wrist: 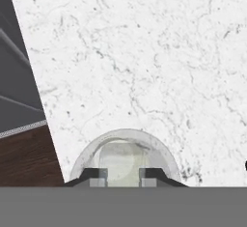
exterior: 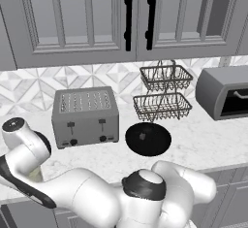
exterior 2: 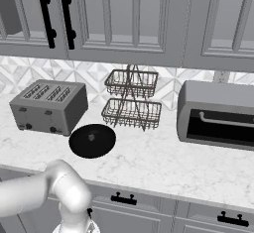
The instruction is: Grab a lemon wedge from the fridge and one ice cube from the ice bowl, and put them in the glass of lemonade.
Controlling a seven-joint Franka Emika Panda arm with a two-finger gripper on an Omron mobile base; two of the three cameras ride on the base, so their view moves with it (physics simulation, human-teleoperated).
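In the hand view I look straight down on the glass of lemonade [wrist: 96, 146], a clear round tumbler with pale liquid, standing on the white marble counter [wrist: 144, 52]. My gripper [wrist: 123, 175] hangs right over its mouth. The fingers are narrowly set, and a pale squarish ice cube [wrist: 121, 161] sits between them. In the left base view the arm bends down to the lower left. A pale yellow-green bit of the glass [exterior: 34, 174] shows beside the wrist there.
A grey toaster [exterior: 85, 115] [exterior 2: 49, 107], a black round bowl [exterior: 147, 138] [exterior 2: 92, 140], a two-tier wire basket [exterior: 163, 93] [exterior 2: 131, 100] and a grey bread box [exterior: 225, 93] [exterior 2: 218, 113] stand further back. The counter's front edge [wrist: 41, 110] runs close to the glass, with dark cabinets below.
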